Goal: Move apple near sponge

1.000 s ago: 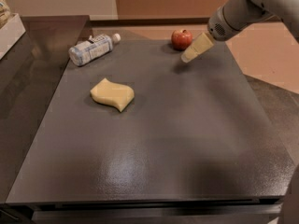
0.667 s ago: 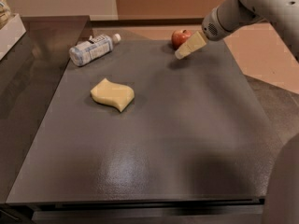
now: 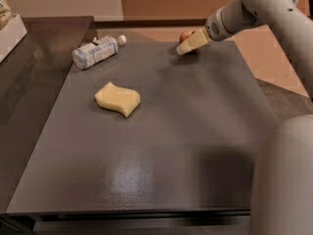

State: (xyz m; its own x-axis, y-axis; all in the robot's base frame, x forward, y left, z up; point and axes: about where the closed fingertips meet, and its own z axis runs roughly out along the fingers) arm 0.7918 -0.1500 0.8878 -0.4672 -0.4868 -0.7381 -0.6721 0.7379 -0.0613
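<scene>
The red apple (image 3: 185, 35) sits near the far right edge of the dark table, mostly hidden behind my gripper. My gripper (image 3: 188, 44) reaches in from the upper right, its pale fingers right in front of the apple and close to the tabletop. The pale yellow sponge (image 3: 117, 98) with wavy edges lies flat at the table's left centre, far from the apple and the gripper.
A clear plastic bottle (image 3: 97, 51) with a white cap lies on its side at the far left of the table (image 3: 166, 146). A white box edge (image 3: 10, 31) stands at the far left. My arm's bulk (image 3: 283, 180) fills the lower right corner.
My gripper has moved left and toward the apple, now covering most of it. The apple, sponge and bottle have not moved.
</scene>
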